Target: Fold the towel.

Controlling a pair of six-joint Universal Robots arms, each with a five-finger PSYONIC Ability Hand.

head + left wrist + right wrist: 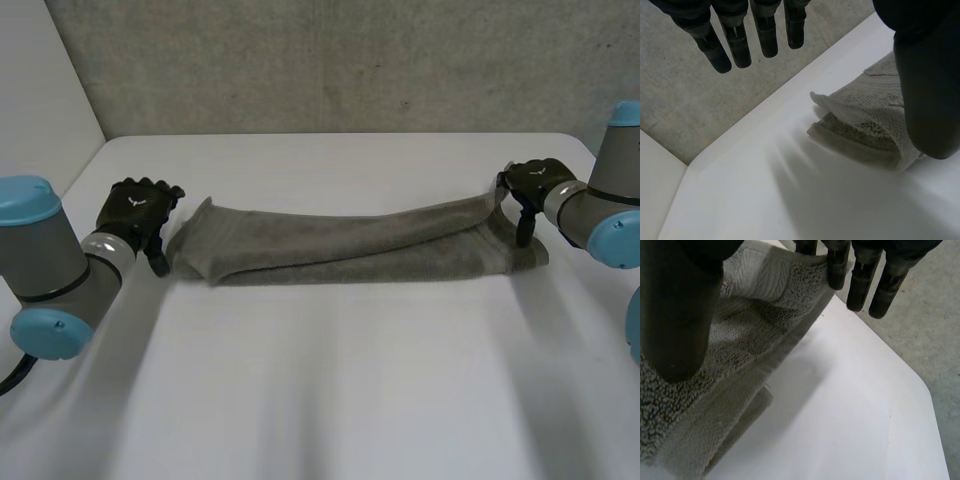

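Note:
A grey-brown towel lies as a long folded strip across the white table. My left hand hovers just off the strip's left end, open, fingers straight and holding nothing; the towel's folded end lies beside its thumb. My right hand is at the strip's right end, open. There the towel's far edge rises and leans against the straight fingers, while the thumb stands apart above the cloth.
A grey concrete-like wall runs behind the table's far edge. The table's rounded far corners sit close to each hand. Wide bare tabletop lies in front of the towel.

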